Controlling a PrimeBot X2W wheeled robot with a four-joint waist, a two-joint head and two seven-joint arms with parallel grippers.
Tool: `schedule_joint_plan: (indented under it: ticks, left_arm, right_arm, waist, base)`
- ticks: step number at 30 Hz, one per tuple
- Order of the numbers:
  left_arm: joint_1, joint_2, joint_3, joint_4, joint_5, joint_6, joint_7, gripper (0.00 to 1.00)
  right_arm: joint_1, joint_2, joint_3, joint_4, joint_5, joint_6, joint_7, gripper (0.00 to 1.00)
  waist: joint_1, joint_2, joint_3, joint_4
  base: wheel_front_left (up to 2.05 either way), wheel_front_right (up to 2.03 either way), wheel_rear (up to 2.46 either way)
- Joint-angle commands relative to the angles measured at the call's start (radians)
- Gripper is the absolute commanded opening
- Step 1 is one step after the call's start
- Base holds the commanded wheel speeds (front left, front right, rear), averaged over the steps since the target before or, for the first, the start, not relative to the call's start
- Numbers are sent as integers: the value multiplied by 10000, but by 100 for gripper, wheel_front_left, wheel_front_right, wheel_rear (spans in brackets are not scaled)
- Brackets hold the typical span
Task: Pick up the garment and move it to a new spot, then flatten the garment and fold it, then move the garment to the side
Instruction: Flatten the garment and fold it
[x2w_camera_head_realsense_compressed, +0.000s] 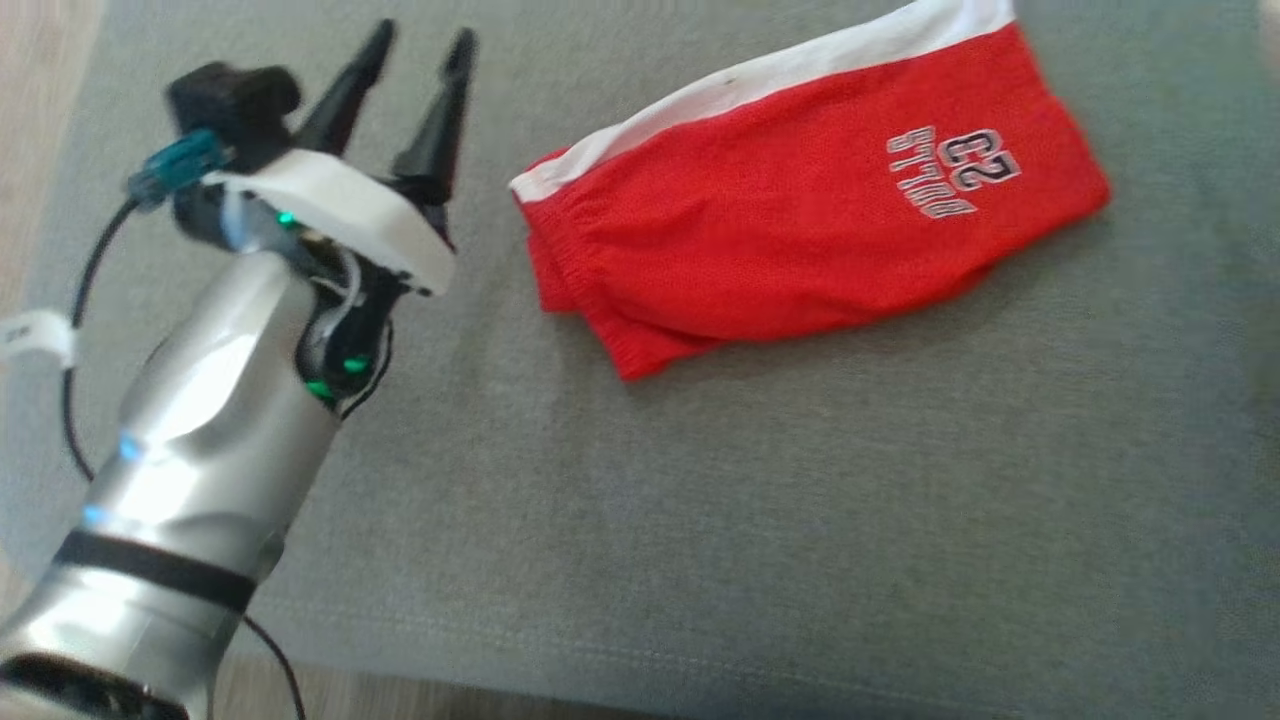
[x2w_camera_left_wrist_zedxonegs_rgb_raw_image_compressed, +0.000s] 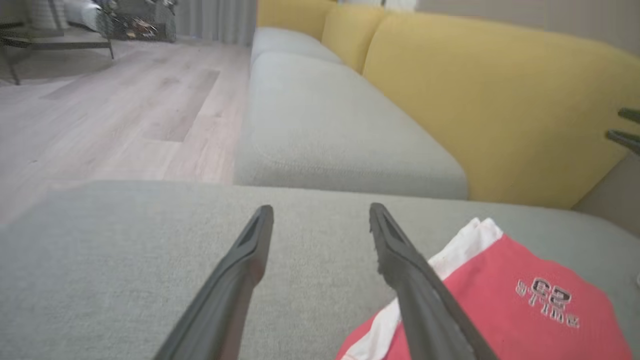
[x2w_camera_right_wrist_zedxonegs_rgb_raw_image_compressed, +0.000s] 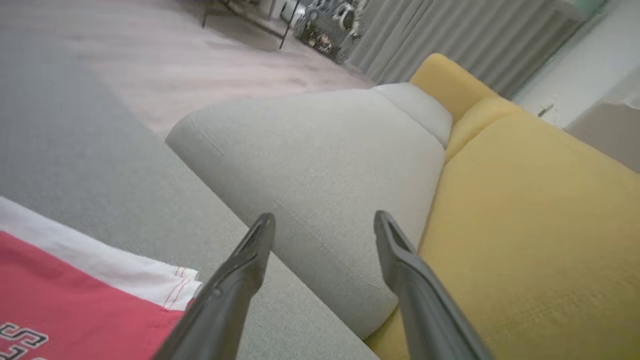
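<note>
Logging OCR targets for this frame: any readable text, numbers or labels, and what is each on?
"23": number printed on the red shorts, upside down in the head view; a likely reading, not a certain one.
Word printed beside it on the shorts: about five letters, too blurred to read.
White tag at the head view's left edge: dark marks, too small to read.
No other text that I can make out.
</note>
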Motion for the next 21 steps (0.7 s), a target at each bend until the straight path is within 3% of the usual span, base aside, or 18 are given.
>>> schedule_joint_plan:
  ticks: [1,10,17,18,19,21]
  left_arm:
    - [-53,460,754,-465,181,119,-121,100]
    - [1911,-22,3268,-2089,1111,577,-122,100]
    - [3557,-650,4271,-2828,1864,532,-122,100]
    - [3557,-650,4271,-2828,1864,532,-122,100]
    - [3997,-778,4419,-2972,2191,498,-122,100]
    - [4215,-837,4470,-3035,2389,487,-122,100]
  right_arm:
    - [332,75,-373,107,138,19,-355,100]
    - [2035,1185,-2867,248,214,19,-1345,100]
    - [4884,1431,-5518,-1946,-1245,19,-1367,100]
    - [4884,1431,-5518,-1946,-1245,19,-1367,100]
    - [5839,1681,-6347,-2558,-1732,19,-1368,100]
    - [6309,1852,-6744,-2838,-1976,19,-1368,100]
  waist:
    - [0,0,-546,-497]
    - [0,0,-1739,-1222]
    - [0,0,-2509,-1509]
    - [0,0,-2509,-1509]
    - [0,0,-2685,-1588]
    - [0,0,-2772,-1627]
  base:
    - [0,0,0]
    - [0,0,0]
    - [0,0,0]
    - [0,0,0]
    - [0,0,0]
    - [0,0,0]
